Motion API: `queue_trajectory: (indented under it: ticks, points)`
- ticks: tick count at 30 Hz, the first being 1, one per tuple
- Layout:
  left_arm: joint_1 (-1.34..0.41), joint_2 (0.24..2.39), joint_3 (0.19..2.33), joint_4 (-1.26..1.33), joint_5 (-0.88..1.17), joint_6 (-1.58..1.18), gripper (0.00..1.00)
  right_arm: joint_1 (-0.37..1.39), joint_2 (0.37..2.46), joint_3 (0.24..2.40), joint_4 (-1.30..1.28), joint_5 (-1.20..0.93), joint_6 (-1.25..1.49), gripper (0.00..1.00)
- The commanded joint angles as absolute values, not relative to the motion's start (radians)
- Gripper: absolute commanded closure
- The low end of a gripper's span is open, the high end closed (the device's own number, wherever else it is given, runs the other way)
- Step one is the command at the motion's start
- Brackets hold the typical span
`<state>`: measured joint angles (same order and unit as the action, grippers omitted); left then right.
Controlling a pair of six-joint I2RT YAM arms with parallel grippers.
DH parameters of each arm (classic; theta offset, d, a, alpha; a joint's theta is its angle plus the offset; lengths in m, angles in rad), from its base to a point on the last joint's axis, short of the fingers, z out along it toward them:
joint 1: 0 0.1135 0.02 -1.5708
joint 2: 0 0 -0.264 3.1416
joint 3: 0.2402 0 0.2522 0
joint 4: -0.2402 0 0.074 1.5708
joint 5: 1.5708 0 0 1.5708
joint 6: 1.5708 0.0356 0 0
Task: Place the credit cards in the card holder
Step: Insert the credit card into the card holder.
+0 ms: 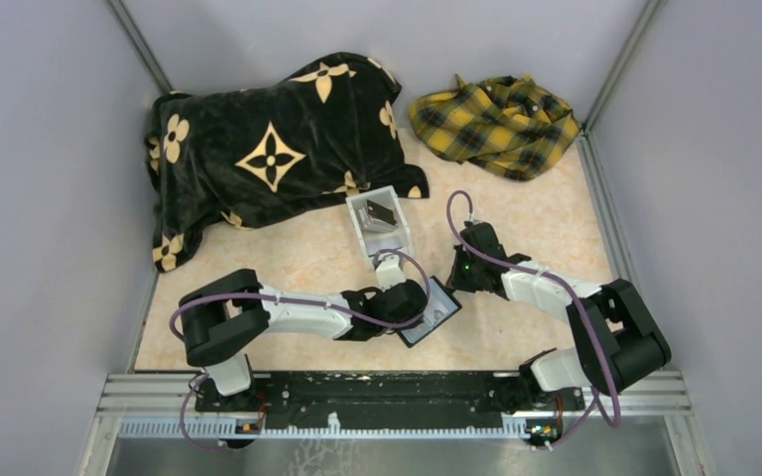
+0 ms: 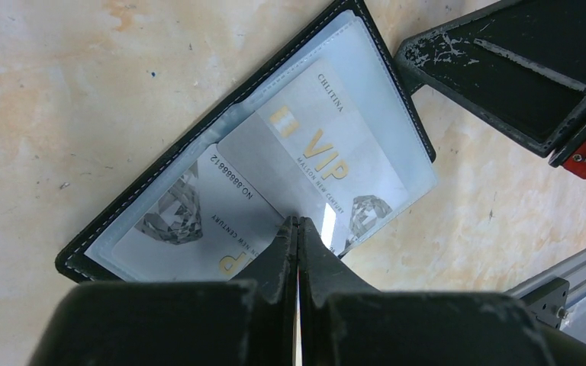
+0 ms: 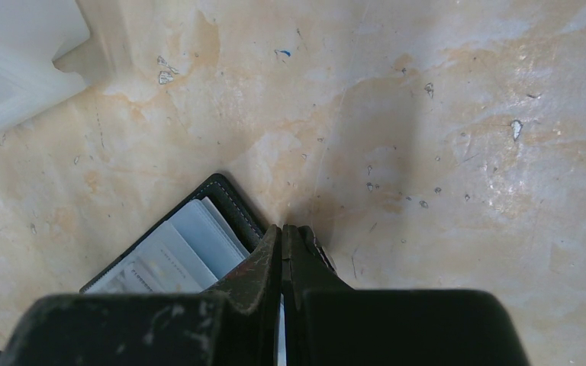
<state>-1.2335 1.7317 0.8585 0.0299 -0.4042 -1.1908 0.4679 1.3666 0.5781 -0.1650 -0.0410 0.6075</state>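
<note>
Closed left gripper [image 2: 297, 223] presses the pale silver plastic card [image 2: 313, 145] in the black bifold card holder [image 2: 385, 99] (closed right gripper [image 3: 282, 229] at its edge); slipping could skew it.

Robot lab test cell: plain grey walls [image 1: 50, 149], aluminium mounting rail [image 1: 159, 382], marbled tabletop [image 1: 546, 228].

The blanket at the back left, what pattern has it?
The blanket is black with cream flowers; top external view.
</note>
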Motion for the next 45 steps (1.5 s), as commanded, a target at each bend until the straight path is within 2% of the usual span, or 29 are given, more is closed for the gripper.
queue_trajectory:
  ticks: [1,21,37,45]
  points:
    - [-1.242,1.758,0.854,0.008,-0.44,-1.149,1.0,0.465,1.417,0.559,-0.177,-0.042,0.607,1.0]
    - [-1.255,1.74,0.876,0.042,-0.531,-1.117,1.0,0.466,1.426,0.544,-0.157,-0.056,0.613,1.0]
    - [-1.339,1.646,0.839,-0.031,-0.578,-1.099,0.99,0.467,1.435,0.547,-0.158,-0.052,0.612,1.0]
    - [-1.351,1.674,0.844,-0.076,-0.589,-1.086,1.0,0.466,1.436,0.553,-0.159,-0.054,0.615,1.0]
